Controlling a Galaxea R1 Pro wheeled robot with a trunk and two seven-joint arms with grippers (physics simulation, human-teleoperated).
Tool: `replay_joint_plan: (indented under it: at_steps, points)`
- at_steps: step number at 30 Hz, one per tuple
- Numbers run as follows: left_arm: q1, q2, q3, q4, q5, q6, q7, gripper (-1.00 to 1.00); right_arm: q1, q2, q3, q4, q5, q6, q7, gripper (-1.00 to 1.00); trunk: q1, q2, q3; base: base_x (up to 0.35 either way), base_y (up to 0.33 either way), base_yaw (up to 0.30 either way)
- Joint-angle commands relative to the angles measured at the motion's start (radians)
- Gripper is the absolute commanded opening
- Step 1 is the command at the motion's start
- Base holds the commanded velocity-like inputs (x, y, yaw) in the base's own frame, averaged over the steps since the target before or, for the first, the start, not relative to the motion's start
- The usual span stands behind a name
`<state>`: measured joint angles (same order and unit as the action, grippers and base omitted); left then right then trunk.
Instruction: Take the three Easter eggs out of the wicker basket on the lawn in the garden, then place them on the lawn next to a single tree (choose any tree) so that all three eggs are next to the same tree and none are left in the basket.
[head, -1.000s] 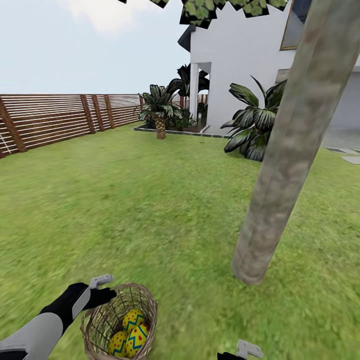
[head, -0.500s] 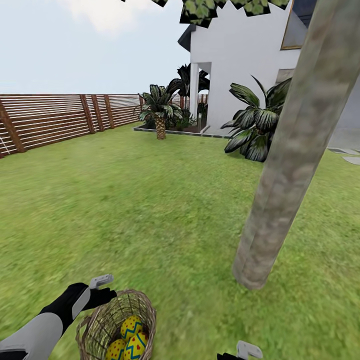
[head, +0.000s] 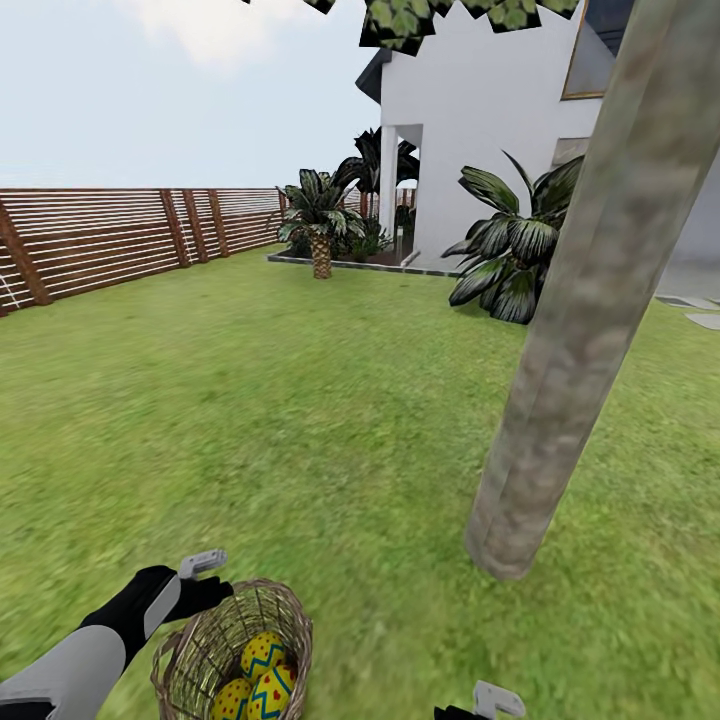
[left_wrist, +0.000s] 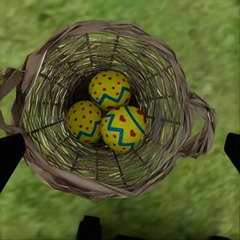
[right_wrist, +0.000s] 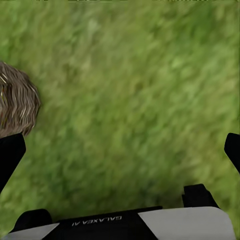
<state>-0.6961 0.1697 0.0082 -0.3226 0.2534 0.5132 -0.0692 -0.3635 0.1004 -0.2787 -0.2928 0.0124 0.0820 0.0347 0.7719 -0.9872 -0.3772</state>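
Observation:
The wicker basket (head: 225, 640) stands on the lawn (head: 300, 430) at the bottom left of the head view. Three yellow Easter eggs with blue zigzags and red dots lie together in it: one (left_wrist: 110, 90), a second (left_wrist: 84, 121) and a third (left_wrist: 124, 129). My left gripper (left_wrist: 121, 152) hangs open above the basket's mouth, its dark fingertips (left_wrist: 10, 156) wide apart outside the rim. In the head view this left gripper (head: 205, 588) is at the basket's far-left rim. My right gripper (right_wrist: 121, 152) is open over bare grass, with the basket's edge (right_wrist: 17, 105) off to one side. The tree (head: 565, 370) rises just right of the basket.
A brown slatted fence (head: 110, 235) runs along the left. A white house (head: 480, 110) stands at the back, with a short palm (head: 320, 215) and a leafy shrub (head: 510, 250) in front of it. Grey stepping stones (head: 700, 318) lie at the far right.
The whole picture shifted slightly a second ago, so the camera moved; the basket now shows a little lower and further left. Nothing has changed in the last half second.

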Motion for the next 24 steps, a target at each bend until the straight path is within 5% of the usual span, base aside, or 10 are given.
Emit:
replay_joint_plan:
  at_steps: [1,10,24]
  points:
    - [0.000,0.000,0.001,-0.001,0.003,0.006,-0.002,1.00,0.000,0.001,-0.007,-0.003,0.001,0.006,0.004,1.00,0.000,-0.001,-0.001,0.000,0.000,0.000]
    - [0.000,-0.001,0.002,-0.001,0.003,0.008,-0.001,1.00,0.000,0.001,-0.007,-0.008,0.001,0.004,0.004,1.00,0.000,-0.001,-0.001,0.000,0.000,0.000]
    - [0.000,-0.001,0.001,-0.001,0.003,0.000,-0.001,1.00,0.001,0.001,-0.007,-0.021,0.000,0.001,0.009,1.00,0.054,-0.099,-0.045,0.000,0.000,0.000]
